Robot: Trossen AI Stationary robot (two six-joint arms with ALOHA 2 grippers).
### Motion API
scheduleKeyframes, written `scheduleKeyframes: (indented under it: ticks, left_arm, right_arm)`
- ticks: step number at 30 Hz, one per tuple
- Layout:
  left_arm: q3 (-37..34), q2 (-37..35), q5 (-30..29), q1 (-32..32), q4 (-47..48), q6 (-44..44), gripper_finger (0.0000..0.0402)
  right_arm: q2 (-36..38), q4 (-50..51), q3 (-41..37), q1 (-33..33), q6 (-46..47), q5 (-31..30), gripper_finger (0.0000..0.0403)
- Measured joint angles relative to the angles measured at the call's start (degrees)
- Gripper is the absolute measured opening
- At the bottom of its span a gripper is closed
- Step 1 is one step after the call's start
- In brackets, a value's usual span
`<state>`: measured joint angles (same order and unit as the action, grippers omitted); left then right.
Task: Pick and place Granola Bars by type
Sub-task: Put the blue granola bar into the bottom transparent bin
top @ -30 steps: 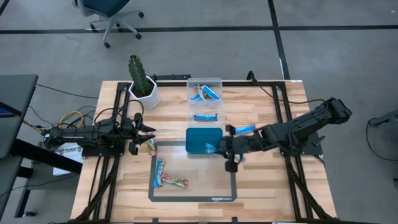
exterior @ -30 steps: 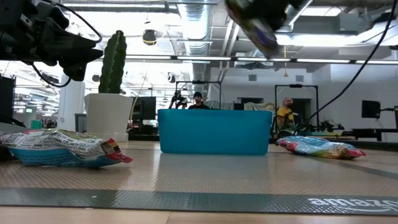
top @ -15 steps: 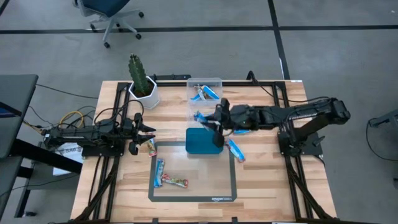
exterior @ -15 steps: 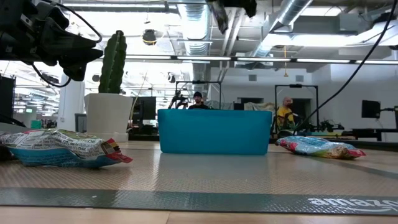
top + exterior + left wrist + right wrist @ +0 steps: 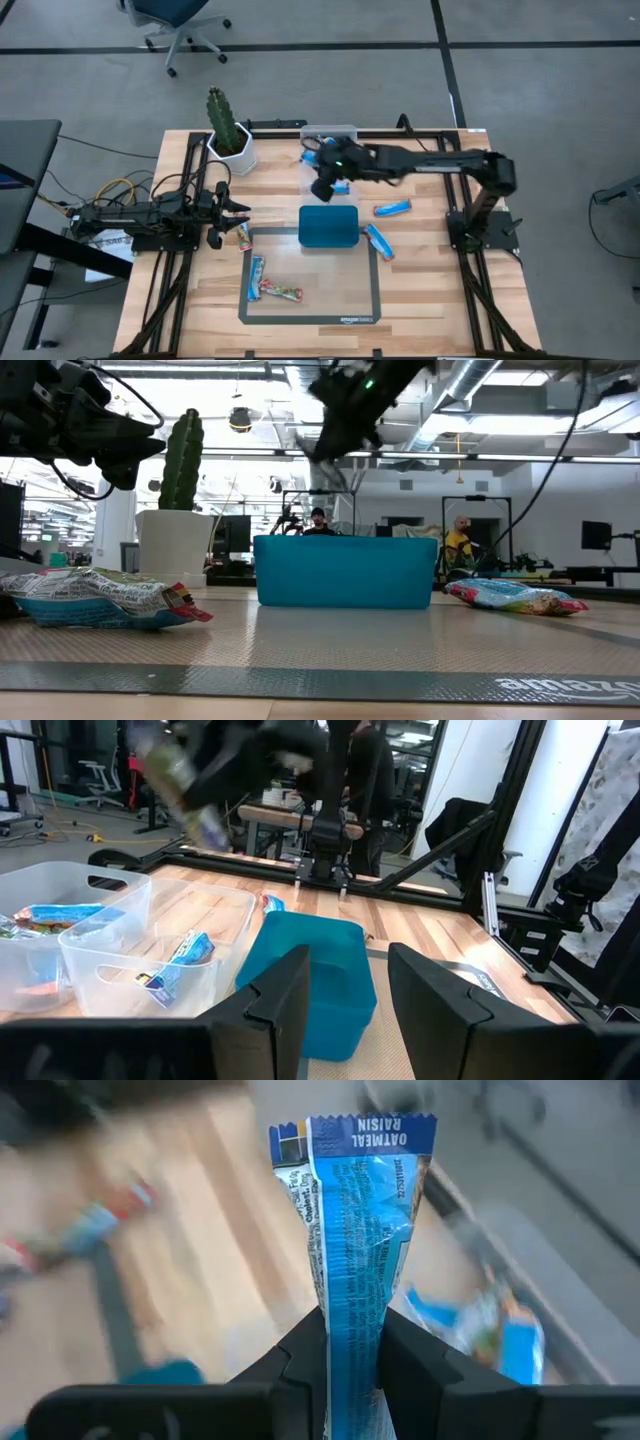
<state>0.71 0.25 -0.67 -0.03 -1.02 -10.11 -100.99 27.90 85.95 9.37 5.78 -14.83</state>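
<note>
My right gripper (image 5: 325,183) reaches over the near compartment of the clear plastic box (image 5: 331,134) and is shut on a blue granola bar (image 5: 352,1210). The low view shows it blurred, high above the teal tray (image 5: 345,571). Two blue bars (image 5: 392,208) (image 5: 378,241) lie flat on the table right of the tray. Multicoloured bars (image 5: 256,277) (image 5: 283,293) lie on the mat, and another (image 5: 243,236) lies by my left gripper (image 5: 232,211). That gripper waits open at the table's left, and its wrist view (image 5: 345,1005) looks toward the tray and box. My right gripper pinches the blue bar between its two fingers at one end (image 5: 351,1325), the fingers lying across its width. The bar is lifted clear and sticks straight out beyond the fingertips, with its crimped free end (image 5: 352,1130) away from the gripper.
A potted cactus (image 5: 228,130) stands at the far left. The clear box holds blue bars (image 5: 185,955) in both compartments. The grey mat (image 5: 310,318) covers the near middle of the table. Black frame rails run along the table's sides. People show in the room behind.
My right gripper has swung from beside the teal tray's right near corner toward the far edge and leftward, passing above the tray to the clear box. It carries the blue bar lifted clear. The left arm has kept still.
</note>
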Motion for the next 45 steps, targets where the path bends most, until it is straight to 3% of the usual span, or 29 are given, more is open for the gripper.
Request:
scheduleKeyframes:
  ticks: [8, 13, 25, 38, 45]
  left_arm:
    - [0.02, 0.02, 0.02, 0.02, 0.0, 0.0, 0.0129]
    - [0.01, 0.02, 0.04, 0.01, 0.0, 0.0, 0.0129]
    - [0.0, 0.02, 0.05, 0.0, 0.0, 0.0, 0.0129]
    - [0.01, 0.02, 0.05, 0.0, 0.0, 0.0, 0.0129]
    - [0.02, 0.02, 0.04, 0.02, 0.0, 0.0, 0.0129]
  right_arm:
    - [-12.61, 20.76, 13.08, 4.99, 4.76, 4.93, 0.0071]
    - [-17.28, 25.71, 16.03, 5.8, 4.82, 6.74, 0.0071]
    - [-19.5, 26.46, 16.24, 5.91, 4.78, 10.19, 0.0076]
    - [-19.32, 26.71, 16.24, 6.12, 4.73, 10.18, 0.0174]
    - [-14.55, 22.06, 13.75, 5.2, 1.26, 10.25, 0.0198]
